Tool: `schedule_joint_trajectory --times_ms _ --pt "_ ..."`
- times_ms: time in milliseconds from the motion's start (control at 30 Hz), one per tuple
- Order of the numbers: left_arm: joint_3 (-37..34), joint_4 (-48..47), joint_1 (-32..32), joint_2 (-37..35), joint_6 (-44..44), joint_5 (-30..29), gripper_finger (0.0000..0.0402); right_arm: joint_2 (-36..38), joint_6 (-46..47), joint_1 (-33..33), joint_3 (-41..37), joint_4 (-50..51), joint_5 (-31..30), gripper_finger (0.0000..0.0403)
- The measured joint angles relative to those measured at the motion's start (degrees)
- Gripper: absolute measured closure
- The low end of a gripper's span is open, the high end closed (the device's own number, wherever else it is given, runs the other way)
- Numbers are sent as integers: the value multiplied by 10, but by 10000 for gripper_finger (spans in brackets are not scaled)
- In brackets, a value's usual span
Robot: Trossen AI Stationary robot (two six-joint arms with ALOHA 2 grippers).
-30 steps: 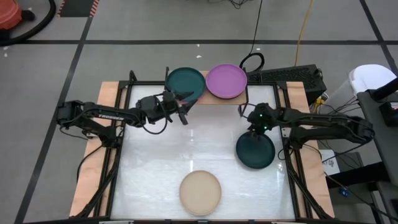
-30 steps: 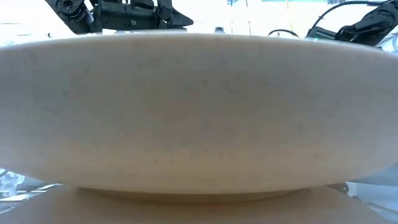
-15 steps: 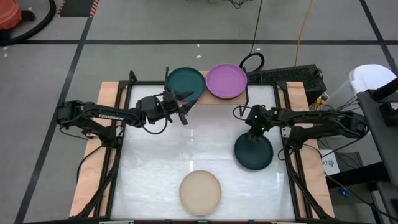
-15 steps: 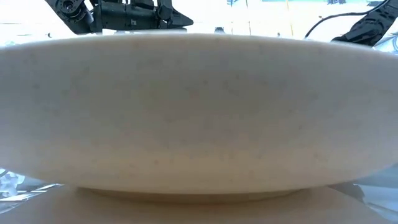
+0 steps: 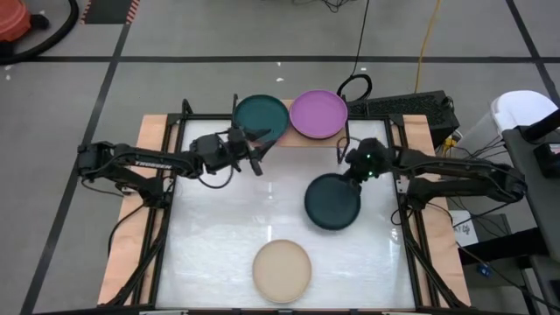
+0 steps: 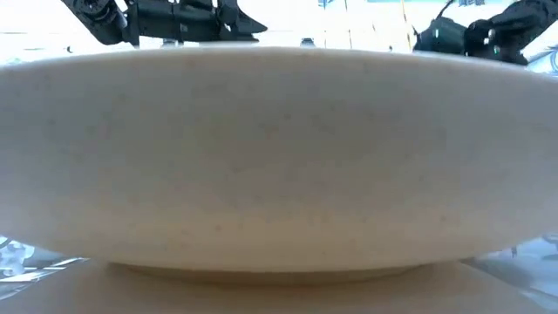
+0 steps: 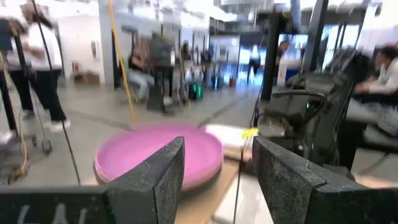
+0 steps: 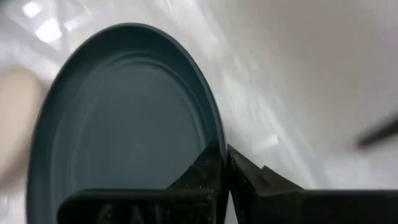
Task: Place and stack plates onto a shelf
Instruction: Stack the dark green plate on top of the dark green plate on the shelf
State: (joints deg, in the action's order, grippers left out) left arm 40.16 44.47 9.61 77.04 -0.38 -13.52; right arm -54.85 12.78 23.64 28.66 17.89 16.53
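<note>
A dark teal plate (image 5: 332, 202) hangs at mid-table with my right gripper (image 5: 350, 174) shut on its rim. Two plates rest side by side on the shelf (image 5: 302, 140) at the far edge: a teal one (image 5: 260, 116) and a purple one (image 5: 318, 114). My left gripper (image 5: 260, 150) stands open just in front of the shelf, facing the purple plate (image 7: 158, 155), with nothing between its fingers. A beige plate (image 5: 282, 269) lies flat near the table's near edge and fills the low view (image 6: 279, 157). My right gripper pinches the dark teal plate's rim (image 8: 214, 146) on its far right side, one finger (image 8: 205, 177) inside the plate and the other (image 8: 255, 180) outside. The fingers come from above, slanting in from the right. The plate is tilted; whether its lower edge is off the table I cannot tell.
The white table is framed by wooden side boards (image 5: 157, 131) and black rails. Cables and a dark box (image 5: 411, 107) lie beyond the far right corner. Bare table top lies between the beige plate and the shelf. People and chairs show in the room behind.
My right gripper has taken hold of the dark teal plate and moved it toward the table's left and a little toward the far edge. The plate has shifted from the right side toward the middle. My left arm has kept still.
</note>
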Motion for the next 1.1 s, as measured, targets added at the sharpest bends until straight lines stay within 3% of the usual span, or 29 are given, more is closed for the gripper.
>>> schedule_joint_trajectory --times_ms 200,400,600,900,1100 --pt "0 -9 2 -54 34 -1 209 22 0 1 77 -77 0 401" --pt "0 -58 3 -150 85 -1 209 -29 -34 30 182 -154 0 402" --pt "0 -135 3 -218 88 -1 209 -148 -65 81 303 -162 30 402" --pt "0 -136 -5 -214 52 4 209 -377 -39 143 544 -178 116 402" --pt "0 -132 -26 -218 64 6 209 -477 -15 165 628 -177 137 403"
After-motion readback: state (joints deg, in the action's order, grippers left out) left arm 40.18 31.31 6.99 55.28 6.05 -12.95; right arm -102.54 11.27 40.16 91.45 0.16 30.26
